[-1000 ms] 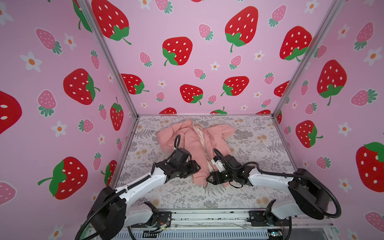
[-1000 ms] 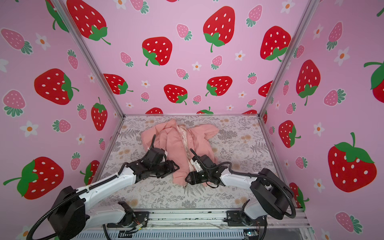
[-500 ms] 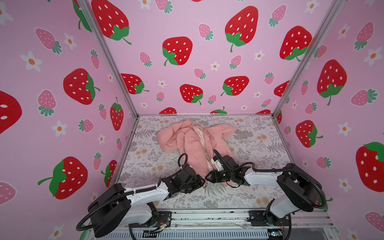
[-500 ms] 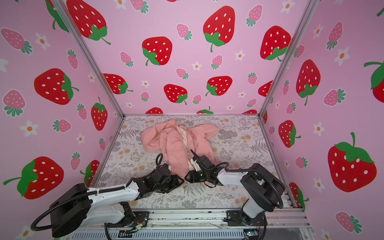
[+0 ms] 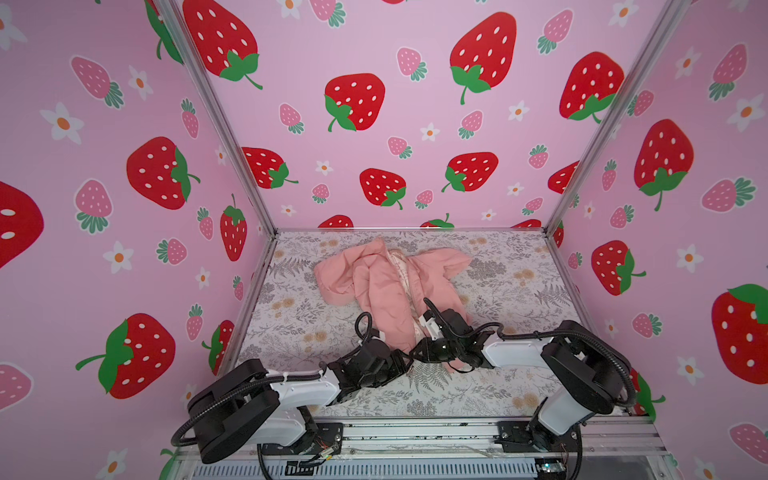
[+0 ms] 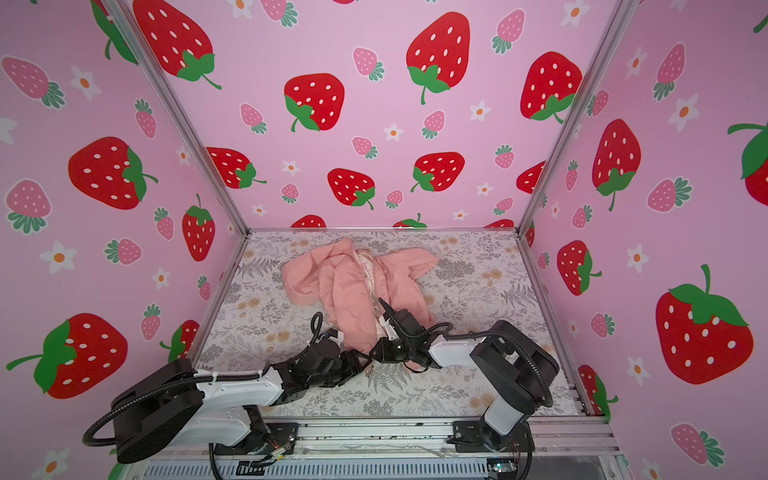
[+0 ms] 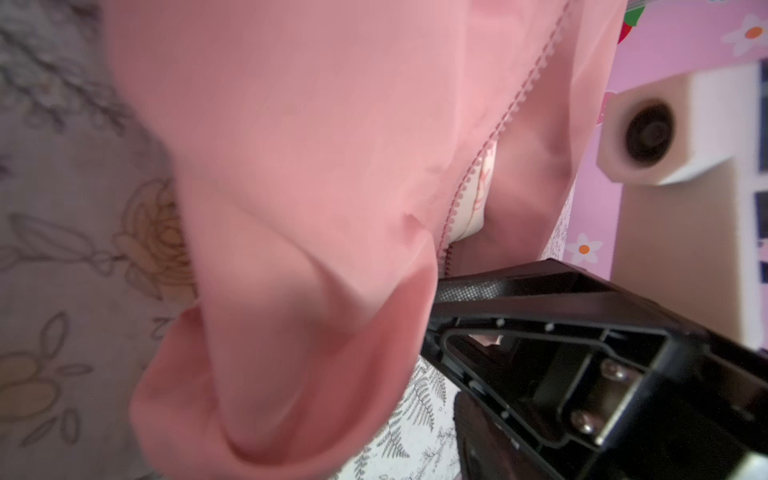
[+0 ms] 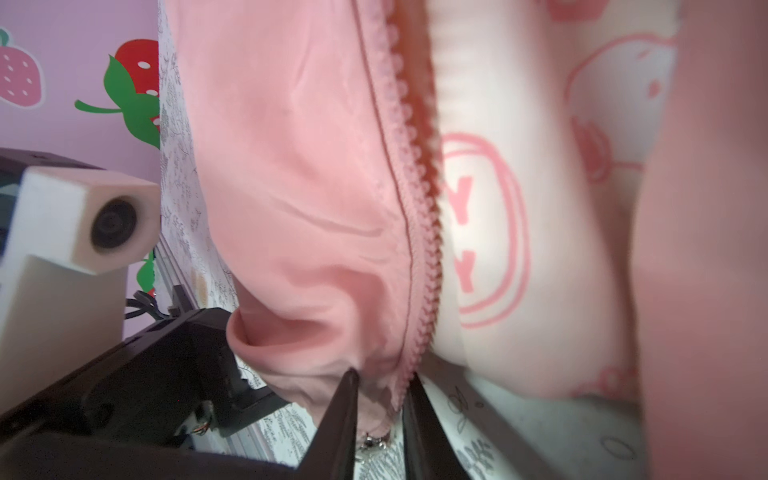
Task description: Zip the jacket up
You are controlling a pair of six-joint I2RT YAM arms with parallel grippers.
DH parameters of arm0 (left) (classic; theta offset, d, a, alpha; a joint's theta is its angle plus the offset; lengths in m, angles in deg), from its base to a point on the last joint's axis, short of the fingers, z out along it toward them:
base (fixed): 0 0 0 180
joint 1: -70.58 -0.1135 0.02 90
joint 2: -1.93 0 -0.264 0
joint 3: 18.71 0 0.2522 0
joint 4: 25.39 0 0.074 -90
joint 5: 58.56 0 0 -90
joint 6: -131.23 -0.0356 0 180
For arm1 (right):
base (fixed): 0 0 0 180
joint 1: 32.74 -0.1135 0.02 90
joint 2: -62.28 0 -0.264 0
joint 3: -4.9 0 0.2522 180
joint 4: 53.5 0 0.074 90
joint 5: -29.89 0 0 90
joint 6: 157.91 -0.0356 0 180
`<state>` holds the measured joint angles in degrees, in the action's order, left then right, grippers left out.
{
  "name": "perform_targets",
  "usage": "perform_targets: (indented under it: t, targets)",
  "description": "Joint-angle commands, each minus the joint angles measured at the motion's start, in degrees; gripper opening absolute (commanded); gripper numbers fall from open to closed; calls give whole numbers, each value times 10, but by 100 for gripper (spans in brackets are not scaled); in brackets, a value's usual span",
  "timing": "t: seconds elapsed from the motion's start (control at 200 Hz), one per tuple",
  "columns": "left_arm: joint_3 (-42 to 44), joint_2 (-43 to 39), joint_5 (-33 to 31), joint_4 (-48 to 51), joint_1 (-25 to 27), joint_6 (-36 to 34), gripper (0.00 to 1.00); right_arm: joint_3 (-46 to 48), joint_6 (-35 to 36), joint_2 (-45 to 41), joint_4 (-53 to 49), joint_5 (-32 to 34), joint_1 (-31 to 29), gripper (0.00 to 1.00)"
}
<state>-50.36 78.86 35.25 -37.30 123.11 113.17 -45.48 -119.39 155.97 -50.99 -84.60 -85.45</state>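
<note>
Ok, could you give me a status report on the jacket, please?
Right gripper pinches jacket at bottom of zip. Left gripper by hem, grip unclear. Zip undone. Nothing obstructing.

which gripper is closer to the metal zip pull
Right. The right gripper straddles the zip pull at the hem of the jacket; the left gripper sits beside that hem, off to one side.
</note>
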Motion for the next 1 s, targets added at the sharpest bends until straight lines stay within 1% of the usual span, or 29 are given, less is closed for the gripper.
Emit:
perform_targets:
  t: [0.0,0.075,0.165,0.225,0.34,0.5,0.845,0.996]
  targets:
    - [3,36,-10,-48,2,-28,58,-15,-19,-4,4,-9,3,16]
    - [12,50,-10,-74,2,-32,50,-18,-24,-3,3,-9,3,11]
    - [26,53,-11,-100,2,-36,43,-18,-28,-5,2,-9,4,7]
    - [29,46,-12,-97,2,-41,42,-18,-31,-8,1,-8,5,4]
    - [28,30,-14,-79,2,-53,35,-20,-31,-17,-6,-5,6,0]
    - [20,25,-8,-79,2,-66,29,-25,-28,-22,-14,-8,7,0]
    - [17,67,26,-166,2,-72,19,-21,-27,-38,-19,-7,7,0]
    - [12,78,36,-179,2,-72,14,-21,-28,-46,-23,-6,8,0]
